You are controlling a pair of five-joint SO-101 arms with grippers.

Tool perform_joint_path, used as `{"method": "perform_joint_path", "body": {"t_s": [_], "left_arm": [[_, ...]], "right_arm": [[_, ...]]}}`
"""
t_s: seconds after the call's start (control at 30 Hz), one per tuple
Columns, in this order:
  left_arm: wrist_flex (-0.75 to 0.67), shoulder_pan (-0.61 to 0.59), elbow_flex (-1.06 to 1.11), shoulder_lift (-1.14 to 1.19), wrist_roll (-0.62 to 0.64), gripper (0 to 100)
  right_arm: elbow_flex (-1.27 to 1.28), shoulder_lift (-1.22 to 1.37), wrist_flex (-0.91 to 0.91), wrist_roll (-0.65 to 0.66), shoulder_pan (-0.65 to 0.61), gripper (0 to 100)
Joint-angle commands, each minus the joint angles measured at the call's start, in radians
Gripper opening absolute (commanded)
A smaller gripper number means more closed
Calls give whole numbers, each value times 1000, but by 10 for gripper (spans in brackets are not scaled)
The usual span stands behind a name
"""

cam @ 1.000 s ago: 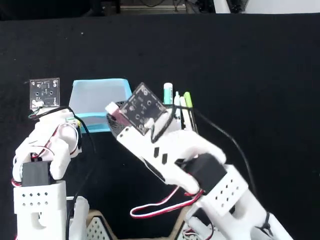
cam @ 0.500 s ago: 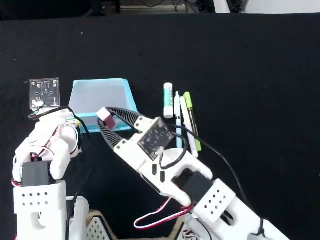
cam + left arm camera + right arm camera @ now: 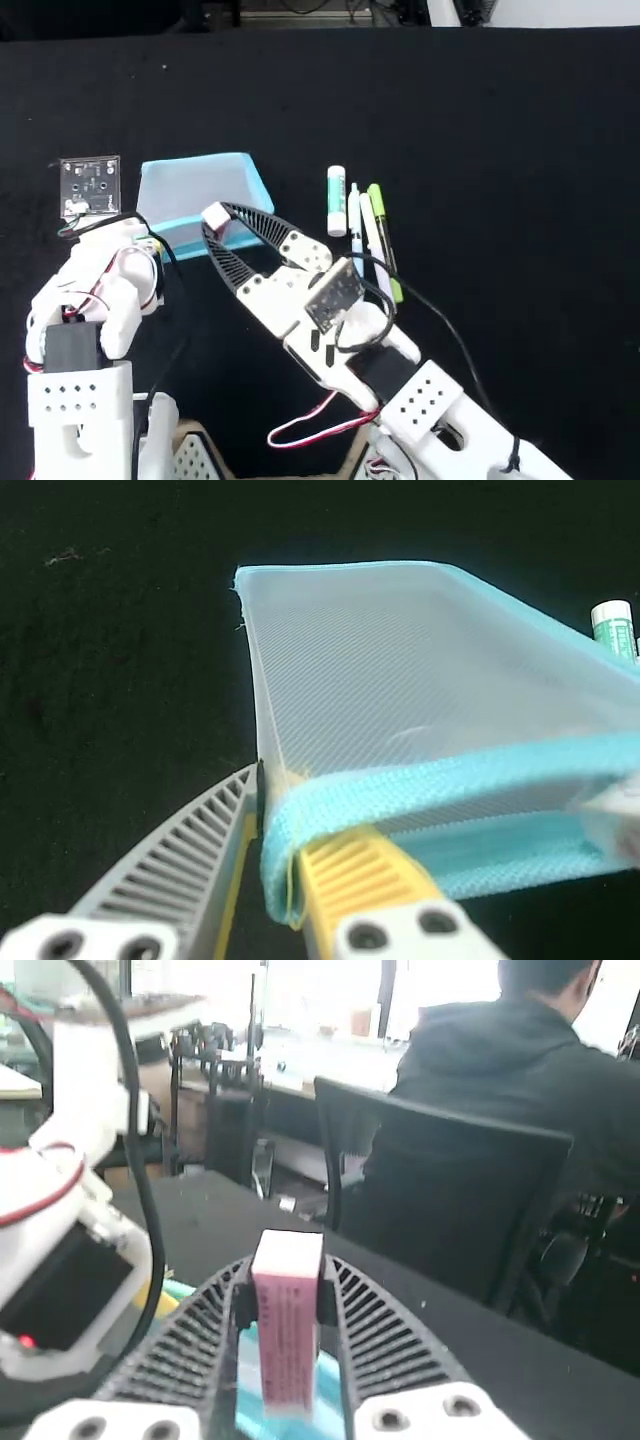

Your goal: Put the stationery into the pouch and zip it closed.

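Observation:
A translucent pouch with light-blue trim lies at the left of the black table. My left gripper is shut on the pouch's near corner seam, holding the edge up. My right gripper is shut on a small pink-and-white eraser, held just over the pouch's near right edge. In the right wrist view the eraser stands upright between the black ribbed fingers. A white-capped glue stick, a white pen and a green highlighter lie side by side to the right of the pouch.
The left arm's white body stands at the near left. The right arm stretches diagonally from the near right toward the pouch. A cable trails over the pens. Bare black table extends far and right.
My right gripper has turned its wrist and kept the eraser at the pouch's near right edge. The pouch shifted slightly. The left arm stayed put.

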Motion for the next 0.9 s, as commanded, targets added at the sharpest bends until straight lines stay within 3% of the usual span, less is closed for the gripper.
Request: {"method": "perform_joint_path", "body": {"t_s": [0.0,0.23,0.43,0.63,0.87], "left_arm": [[5,67,-45,-3,6,30],[58,87,-165,0,0,30],[58,74,-180,0,-15,30],[55,21,-174,2,-15,30],[44,18,-157,2,-14,30]], "right_arm": [[-65,96,-83,-6,25,11],[-188,305,-129,-6,25,11],[-203,321,-110,-5,23,12],[-255,285,60,-6,20,12],[-185,73,236,-2,17,12]]}}
